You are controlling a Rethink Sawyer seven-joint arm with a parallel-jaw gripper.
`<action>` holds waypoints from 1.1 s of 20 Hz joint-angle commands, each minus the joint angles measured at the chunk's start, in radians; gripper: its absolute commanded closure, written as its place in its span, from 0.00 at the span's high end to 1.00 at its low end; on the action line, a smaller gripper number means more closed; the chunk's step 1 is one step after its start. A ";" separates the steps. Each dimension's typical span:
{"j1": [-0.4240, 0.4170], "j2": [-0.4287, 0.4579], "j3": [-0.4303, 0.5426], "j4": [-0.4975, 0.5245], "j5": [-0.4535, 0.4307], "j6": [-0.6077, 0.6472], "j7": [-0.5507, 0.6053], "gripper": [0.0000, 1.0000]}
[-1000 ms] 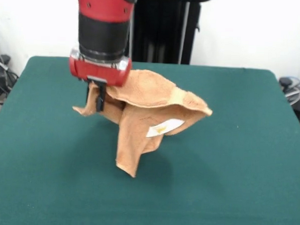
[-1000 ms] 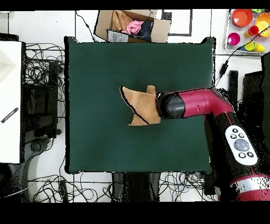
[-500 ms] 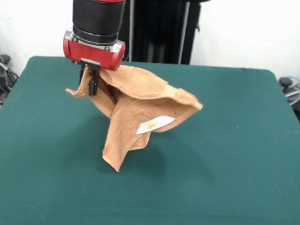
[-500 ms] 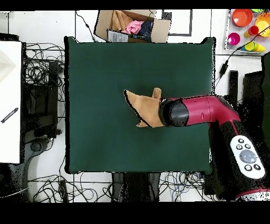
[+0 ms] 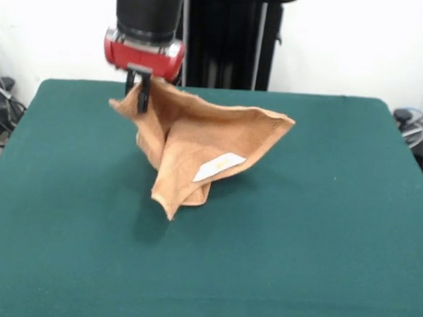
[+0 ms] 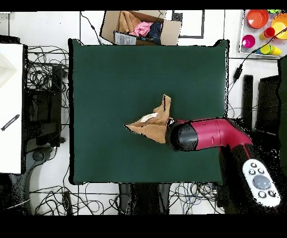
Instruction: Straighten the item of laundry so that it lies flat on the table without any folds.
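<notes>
The light orange-tan terry-cloth towel hangs bunched and folded over the middle of the large dark green felt table, one corner lifted, another jutting out sideways, and its lowest fold near or on the felt. A white label shows on its drooping face. The red and black arm's gripper is clamped on the raised corner.

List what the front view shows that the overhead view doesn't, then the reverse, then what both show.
Front view only: the gripper pinching one corner of the towel, which hangs over the table.

Overhead view only: a cardboard box of clothes beyond the table, coloured cups, tangled cables.

Both: the red arm, the crumpled towel and its white label, the green table.
</notes>
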 commanded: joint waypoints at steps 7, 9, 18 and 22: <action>0.058 -0.416 -0.057 0.106 0.222 0.449 -0.146 0.00; 0.043 -0.409 -0.033 0.066 0.230 0.495 -0.181 0.00; 0.027 -0.367 0.039 -0.041 0.253 0.560 -0.217 0.00; 0.061 -0.341 0.037 -0.049 0.271 0.552 -0.156 0.00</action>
